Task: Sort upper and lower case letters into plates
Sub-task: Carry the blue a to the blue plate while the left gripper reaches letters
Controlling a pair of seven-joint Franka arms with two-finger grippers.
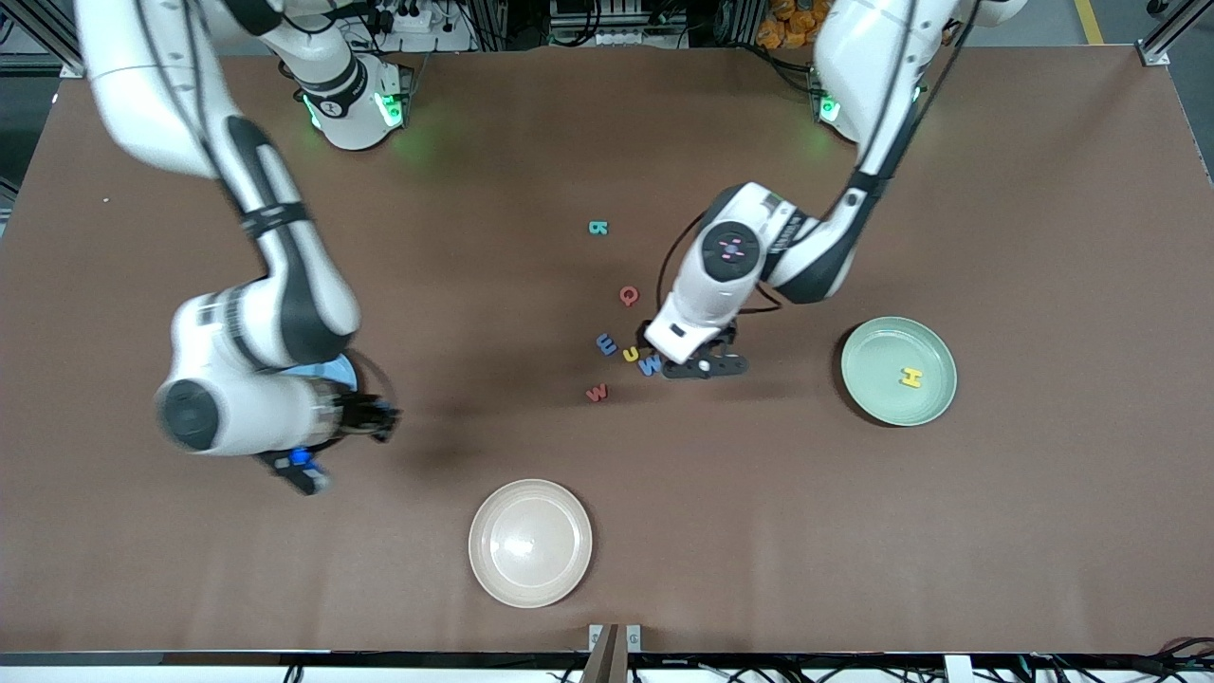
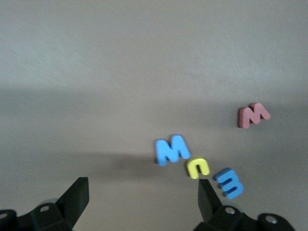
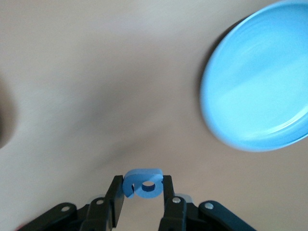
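Observation:
My right gripper (image 1: 384, 417) (image 3: 143, 188) is shut on a small blue letter (image 3: 143, 183) and holds it over bare table beside the blue plate (image 3: 260, 82). In the front view that plate (image 1: 339, 368) is mostly hidden under the right arm. My left gripper (image 1: 707, 365) (image 2: 142, 197) is open and empty, low over the table next to a cluster of letters: blue (image 1: 650, 364) (image 2: 172, 149), yellow (image 1: 631, 354) (image 2: 198, 167), blue (image 1: 606, 343) (image 2: 229, 182) and red (image 1: 597, 392) (image 2: 253, 115). A red letter (image 1: 629, 296) and a teal one (image 1: 597, 228) lie farther from the camera. The mint plate (image 1: 873, 356) holds a yellow H (image 1: 910, 378).
A cream-beige plate (image 1: 530, 542) with nothing in it sits near the table's front edge, nearer the camera than the letters. The brown tabletop (image 1: 1043, 237) stretches wide around both arms.

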